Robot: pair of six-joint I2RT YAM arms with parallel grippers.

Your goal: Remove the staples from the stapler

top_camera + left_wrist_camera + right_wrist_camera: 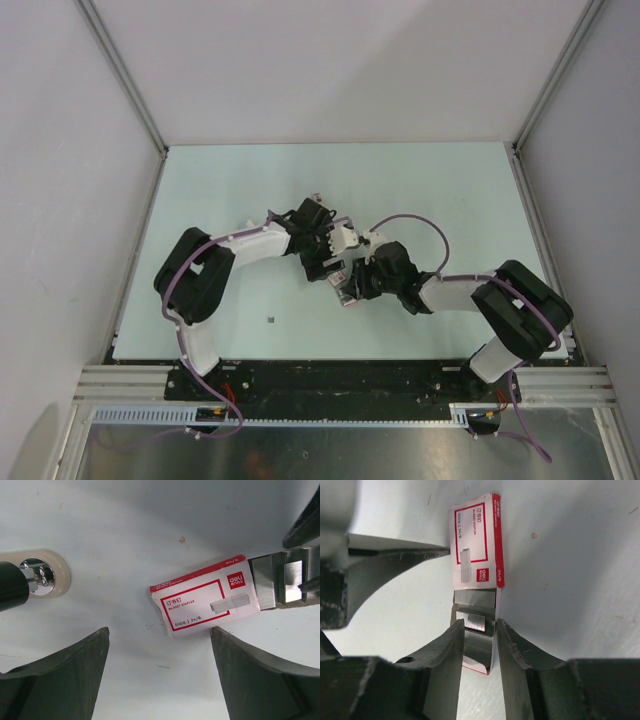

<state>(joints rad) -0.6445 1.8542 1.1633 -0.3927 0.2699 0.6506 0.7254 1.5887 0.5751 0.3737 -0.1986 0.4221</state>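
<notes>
In the left wrist view the stapler (59,574) shows at the left edge as a rounded beige end with chrome inside and a dark part beside it. A red and white staple box (205,602) lies flat on the table, its tray pulled out with strips of staples (280,580) in it. My left gripper (160,630) is open wide just below the box, holding nothing. My right gripper (480,622) straddles the pulled-out tray (476,650), with its fingers (445,655) opening to let go of it. Both grippers meet mid-table (335,275).
White walls enclose the pale table (220,190) on three sides. A small dark speck (271,319) lies near the front left. My left gripper's finger (395,560) reaches in beside the box (475,540) in the right wrist view.
</notes>
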